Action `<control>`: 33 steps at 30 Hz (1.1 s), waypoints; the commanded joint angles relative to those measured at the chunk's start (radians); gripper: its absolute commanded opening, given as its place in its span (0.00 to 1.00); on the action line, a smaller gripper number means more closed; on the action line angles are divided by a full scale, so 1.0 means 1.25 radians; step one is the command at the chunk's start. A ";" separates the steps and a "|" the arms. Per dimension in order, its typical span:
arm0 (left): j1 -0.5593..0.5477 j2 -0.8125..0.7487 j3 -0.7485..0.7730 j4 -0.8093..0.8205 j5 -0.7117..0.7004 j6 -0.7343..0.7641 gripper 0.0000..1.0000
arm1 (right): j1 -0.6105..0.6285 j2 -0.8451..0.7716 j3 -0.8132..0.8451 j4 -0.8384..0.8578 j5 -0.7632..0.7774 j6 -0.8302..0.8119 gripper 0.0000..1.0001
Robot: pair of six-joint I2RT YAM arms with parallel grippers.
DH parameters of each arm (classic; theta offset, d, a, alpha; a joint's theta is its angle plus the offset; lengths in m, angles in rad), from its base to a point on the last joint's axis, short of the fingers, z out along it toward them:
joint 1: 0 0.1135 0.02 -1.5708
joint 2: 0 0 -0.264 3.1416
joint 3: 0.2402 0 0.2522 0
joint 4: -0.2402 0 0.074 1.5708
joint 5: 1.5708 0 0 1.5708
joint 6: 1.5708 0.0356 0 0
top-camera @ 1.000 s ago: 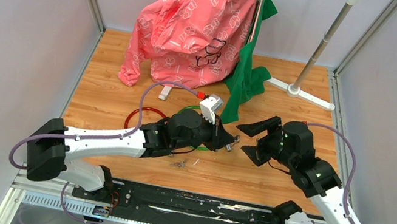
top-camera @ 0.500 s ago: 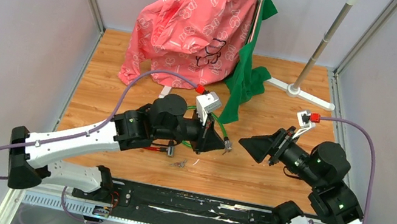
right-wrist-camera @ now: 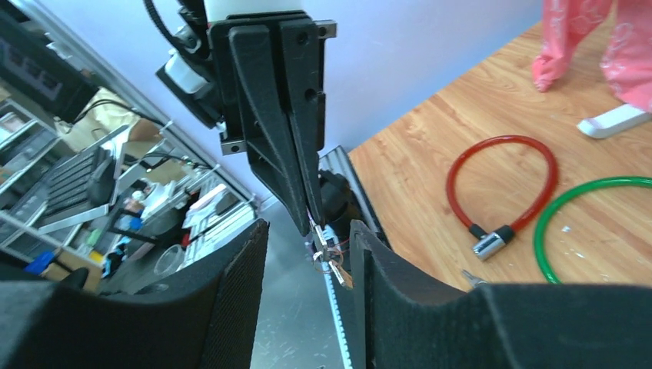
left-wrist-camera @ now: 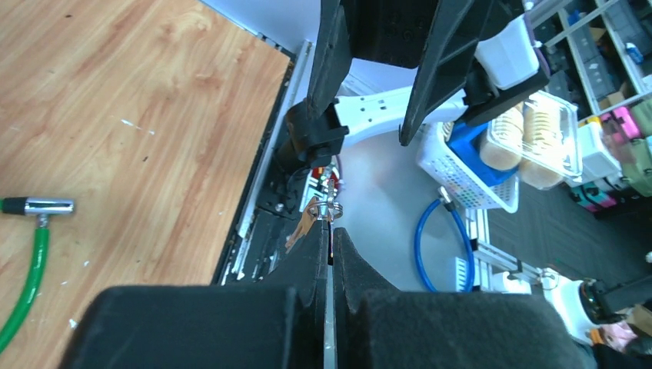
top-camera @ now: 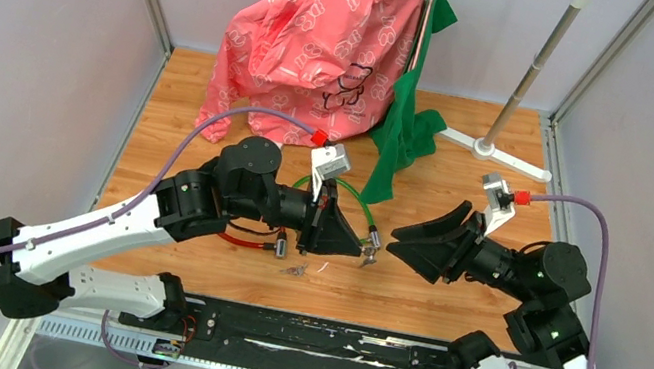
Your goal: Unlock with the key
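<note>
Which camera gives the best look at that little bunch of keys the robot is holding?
The right wrist view: the keys hang close and central from the shut left gripper. The left wrist view shows them smaller, just past its own fingertips; the top view gives only a tiny glint.

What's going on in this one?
The left gripper is shut on a small bunch of keys, holding it in the air between the arms. The right gripper faces it, jaws apart on either side of the keys, with no grip on them. The red cable lock and green cable lock lie on the table, untouched.
</note>
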 commanded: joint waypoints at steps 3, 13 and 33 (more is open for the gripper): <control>0.007 0.006 0.027 0.055 0.049 -0.061 0.00 | -0.002 0.011 -0.041 0.173 -0.074 0.093 0.42; 0.006 0.016 0.027 0.110 0.059 -0.084 0.00 | 0.010 0.022 -0.047 0.201 -0.106 0.125 0.37; 0.007 0.018 0.025 0.131 0.045 -0.094 0.00 | 0.031 0.029 -0.075 0.197 -0.105 0.126 0.27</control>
